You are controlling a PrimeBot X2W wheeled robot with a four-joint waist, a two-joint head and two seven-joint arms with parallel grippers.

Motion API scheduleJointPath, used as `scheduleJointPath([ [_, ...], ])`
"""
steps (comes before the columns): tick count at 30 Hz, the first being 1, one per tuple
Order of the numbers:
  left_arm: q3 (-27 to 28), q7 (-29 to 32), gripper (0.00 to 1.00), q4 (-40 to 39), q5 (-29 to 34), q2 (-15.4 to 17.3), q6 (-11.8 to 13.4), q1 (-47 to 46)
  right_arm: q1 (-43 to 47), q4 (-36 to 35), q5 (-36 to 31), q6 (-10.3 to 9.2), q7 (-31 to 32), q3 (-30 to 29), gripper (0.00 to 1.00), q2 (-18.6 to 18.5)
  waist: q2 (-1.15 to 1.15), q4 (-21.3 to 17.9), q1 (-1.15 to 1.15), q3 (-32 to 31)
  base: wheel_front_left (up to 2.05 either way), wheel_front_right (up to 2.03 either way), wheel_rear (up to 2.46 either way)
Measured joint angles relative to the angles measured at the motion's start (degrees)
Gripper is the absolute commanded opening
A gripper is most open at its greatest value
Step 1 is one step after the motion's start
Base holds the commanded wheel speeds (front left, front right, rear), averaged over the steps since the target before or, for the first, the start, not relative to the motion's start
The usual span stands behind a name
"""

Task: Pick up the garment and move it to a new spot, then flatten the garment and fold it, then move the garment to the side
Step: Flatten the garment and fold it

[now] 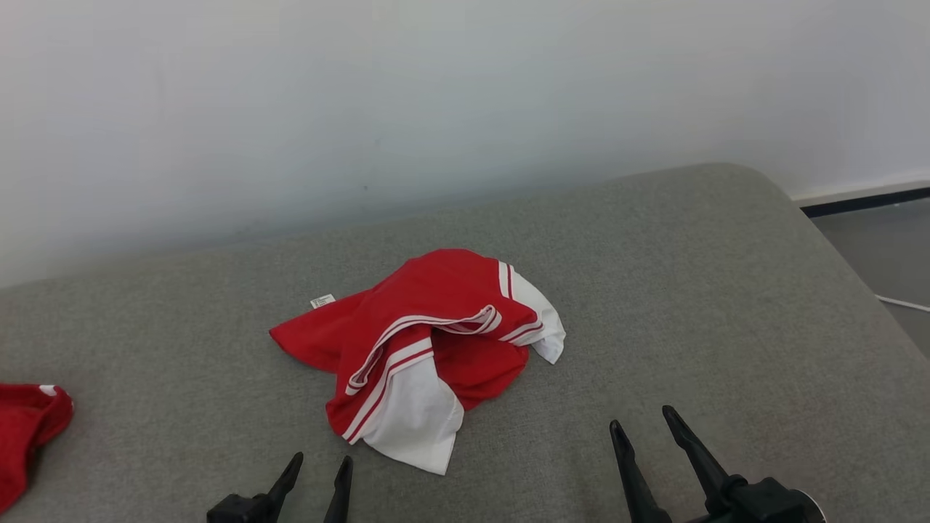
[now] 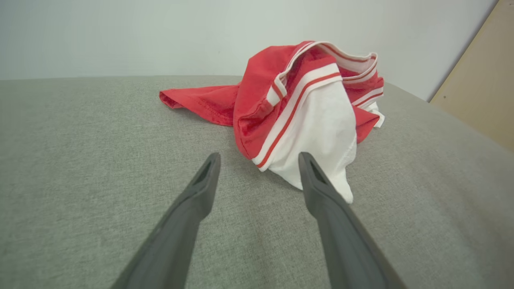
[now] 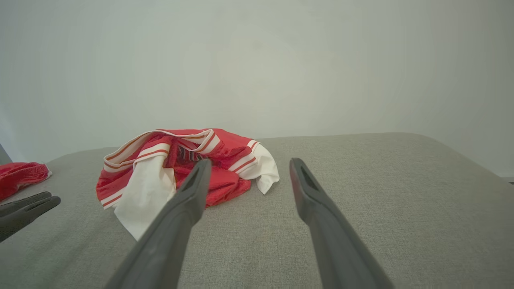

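The crumpled red jersey garment with white panels and stripes [image 1: 429, 349] lies heaped at the middle of the grey woven-fabric padded surface [image 1: 690, 290]. The left gripper [image 1: 320, 461] hovers just beside it at its 7 o'clock and the right gripper [image 1: 642, 419] at its 4 o'clock, both with fingers spread and holding nothing. A second bunched red cloth [image 1: 25, 428] sits well apart at its 8 o'clock.
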Motion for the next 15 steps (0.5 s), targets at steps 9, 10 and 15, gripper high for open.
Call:
scheduleJointPath([
  [9, 1.15, 0.00, 1.00, 8.72, 1.52, 0.10, -1.40, -7.43, -1.53, 0.43, -0.16, 0.00, 0.00, 1.38, 1.00, 0.00, 0.00, -3.21, 0.00, 3.46, 0.00, 0.00, 0.00],
  [10, 1.37, -0.01, 1.00, 9.24, 1.58, 0.11, -1.40, -7.95, -1.62, 0.48, -0.16, 0.00, 0.00, 1.48, 1.00, 0.00, 0.00, -3.56, 0.00, 3.75, 0.00, 0.00, 0.00],
  [15, 2.20, -0.01, 1.00, 11.52, 2.29, 0.10, -0.85, -9.64, -2.48, 0.46, -0.18, 0.00, 0.00, 1.74, 1.00, -0.04, 0.00, -5.10, 0.00, 4.95, 0.00, 0.00, 0.00],
])
